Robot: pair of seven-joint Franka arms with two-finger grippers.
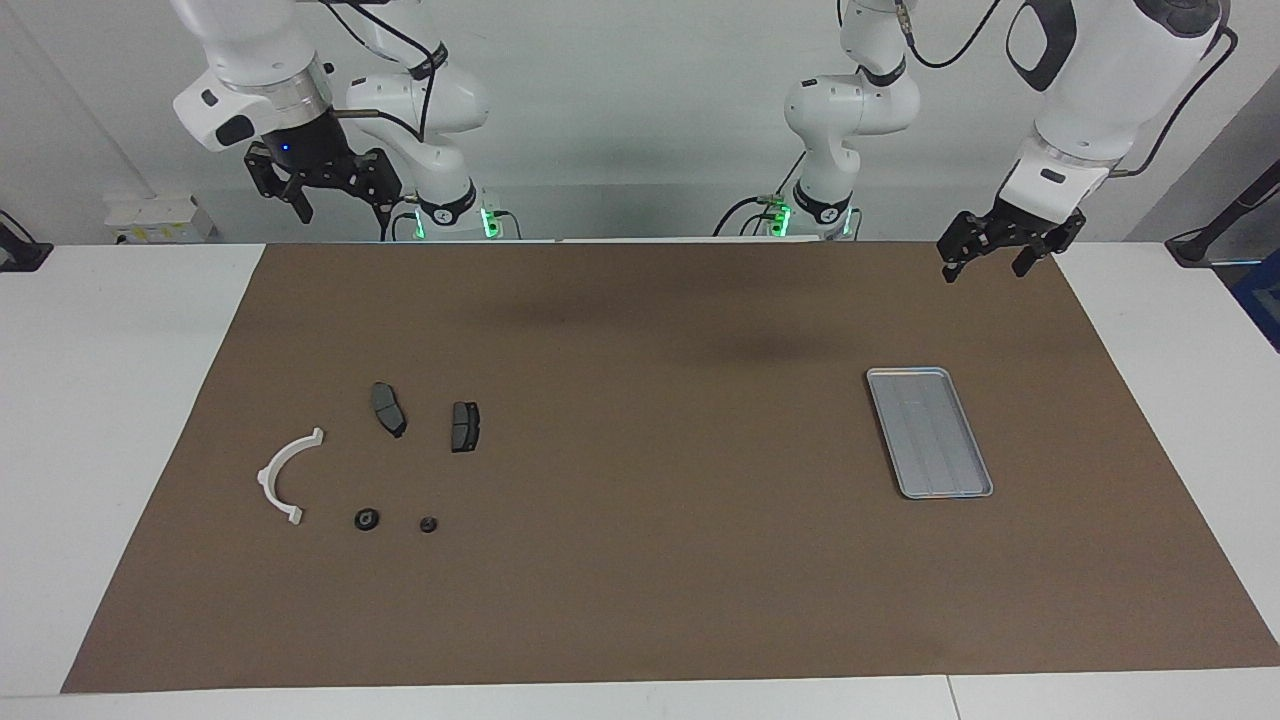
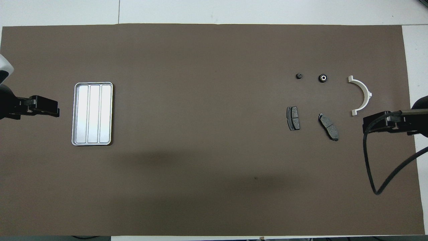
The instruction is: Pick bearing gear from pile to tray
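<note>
a white desk (image 1: 120, 400) carried a large brown mat (image 1: 640, 560) that covered most of its top, leaving bare white strips at both ends. a pale wall (image 1: 640, 120) stood at the robots' edge of the desk, with a white box (image 1: 160, 218) against it near the right arm's corner.

the pile lay on the mat toward the right arm's end: a white arc bracket (image 1: 285, 476) closest to that end, two dark grey plates (image 1: 388, 409) (image 1: 465, 427) beside it and nearer to the robots, and two small black round pieces (image 1: 366, 519) (image 1: 429, 523) toward the edge away from the robots. all lay apart from one another.

the tray (image 1: 930, 432) sat flat on the mat toward the left arm's end, nothing in it.

the left tool (image 1: 1000, 255) hung raised over the mat's end beside the tray, fingers apart and holding nothing. the right tool (image 1: 335, 200) hung raised above the mat at its own end, fingers likewise apart, gripping nothing.
</note>
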